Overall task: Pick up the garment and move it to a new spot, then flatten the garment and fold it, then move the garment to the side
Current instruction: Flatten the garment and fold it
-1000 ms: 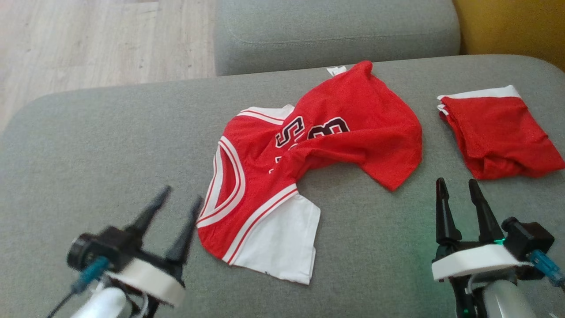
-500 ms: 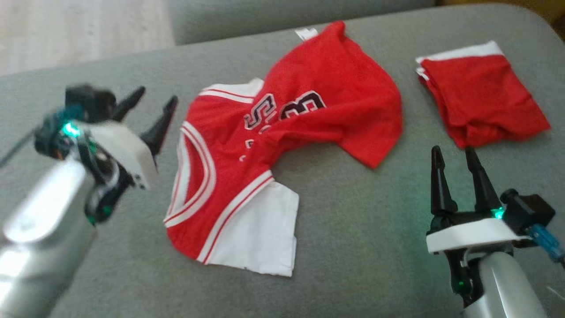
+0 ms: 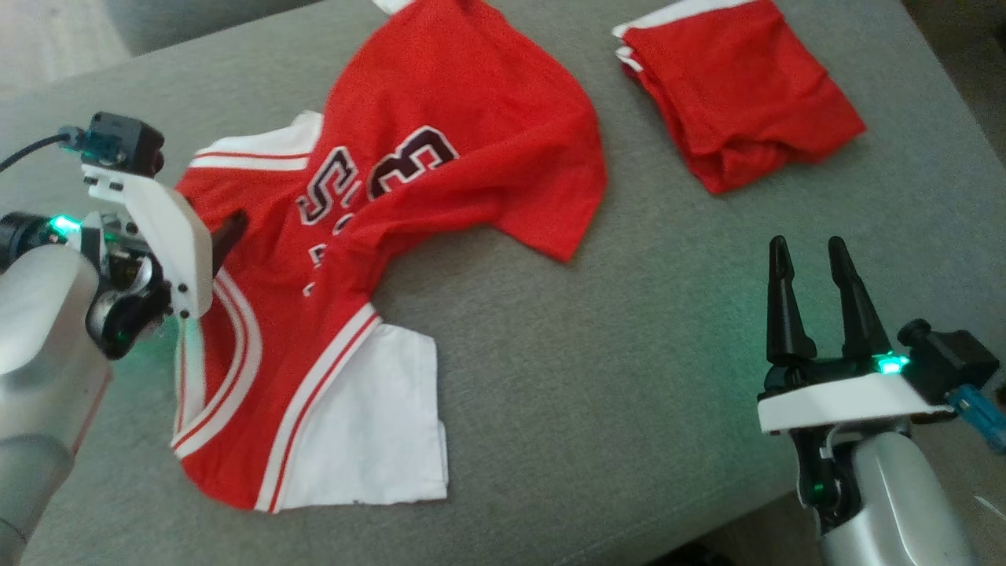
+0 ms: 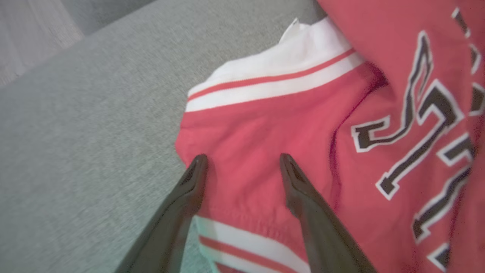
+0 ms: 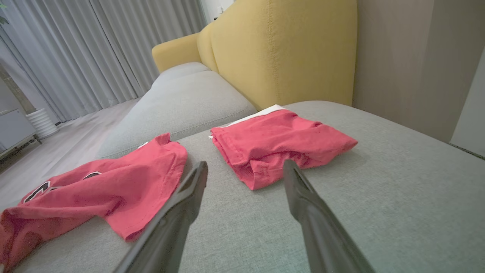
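A red jersey point(image 3: 393, 181) with white trim and black lettering lies crumpled on the grey sofa cushion point(image 3: 629, 330); its white sleeve point(image 3: 369, 424) points toward me. My left gripper point(image 3: 222, 237) is over the jersey's left shoulder. In the left wrist view it point(image 4: 242, 159) is open, both fingertips point(image 4: 199, 163) just above the red fabric point(image 4: 265, 125) beside the striped white band, with nothing between them. My right gripper point(image 3: 809, 255) stands open over bare cushion at the lower right, apart from the jersey point(image 5: 113, 189); its fingers point(image 5: 189, 197) are empty.
A second red garment point(image 3: 739, 86), folded, lies at the far right of the cushion point(image 5: 280, 140). Behind it are a yellow sofa back point(image 5: 280, 49) and another grey cushion point(image 5: 189, 98). Wooden floor point(image 3: 47, 31) shows at the far left. The cushion's front edge point(image 3: 707, 519) runs near my right arm.
The camera has tilted down and turned, shifting the whole picture. My left gripper has gone from the lower left forward onto the jersey's shoulder. The right gripper has shifted a little to the right.
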Motion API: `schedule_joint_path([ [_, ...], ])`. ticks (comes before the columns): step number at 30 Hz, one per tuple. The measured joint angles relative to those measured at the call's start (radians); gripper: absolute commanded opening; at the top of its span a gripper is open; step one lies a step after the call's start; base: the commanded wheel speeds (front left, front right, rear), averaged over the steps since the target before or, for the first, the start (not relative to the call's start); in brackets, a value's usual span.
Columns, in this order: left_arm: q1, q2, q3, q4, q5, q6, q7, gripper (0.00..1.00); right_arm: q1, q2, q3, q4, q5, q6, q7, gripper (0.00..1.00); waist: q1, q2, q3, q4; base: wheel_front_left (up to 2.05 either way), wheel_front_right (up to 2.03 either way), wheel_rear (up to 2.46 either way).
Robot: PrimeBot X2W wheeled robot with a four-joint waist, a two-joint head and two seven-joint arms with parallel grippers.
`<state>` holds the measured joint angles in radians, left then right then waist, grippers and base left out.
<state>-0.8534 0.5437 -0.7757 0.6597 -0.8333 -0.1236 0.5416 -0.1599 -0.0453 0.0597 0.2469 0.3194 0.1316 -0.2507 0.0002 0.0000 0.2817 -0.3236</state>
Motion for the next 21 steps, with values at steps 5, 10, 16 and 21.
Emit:
schedule_joint_path([
  [5, -0.006, 0.010, -0.021, 0.031, -0.011, 0.000, 0.047, 0.42, 0.000, 0.000, 0.002, -0.003, 0.008, 0.000, 0.000, 1.00, -0.0002, 0.0000, 0.023, -0.048, 0.00, 0.00, 0.00],
  [10, -0.036, 0.029, -0.033, 0.055, 0.016, 0.004, 0.003, 0.00, -0.001, 0.000, 0.002, -0.008, 0.008, 0.000, 0.000, 1.00, -0.0001, 0.0000, 0.030, -0.062, 0.00, 0.00, 0.00],
  [16, -0.094, 0.037, -0.019, 0.128, 0.100, 0.090, -0.174, 0.00, -0.005, 0.000, 0.002, -0.013, 0.008, 0.000, 0.000, 1.00, -0.0001, 0.0000, 0.028, -0.056, 0.00, 0.00, 0.00],
  [21, -0.216, 0.043, 0.002, 0.205, 0.178, 0.159, -0.369, 0.00, -0.013, 0.000, 0.008, -0.015, 0.007, 0.000, 0.000, 1.00, -0.0001, 0.0000, 0.028, -0.051, 0.00, 0.00, 0.00],
])
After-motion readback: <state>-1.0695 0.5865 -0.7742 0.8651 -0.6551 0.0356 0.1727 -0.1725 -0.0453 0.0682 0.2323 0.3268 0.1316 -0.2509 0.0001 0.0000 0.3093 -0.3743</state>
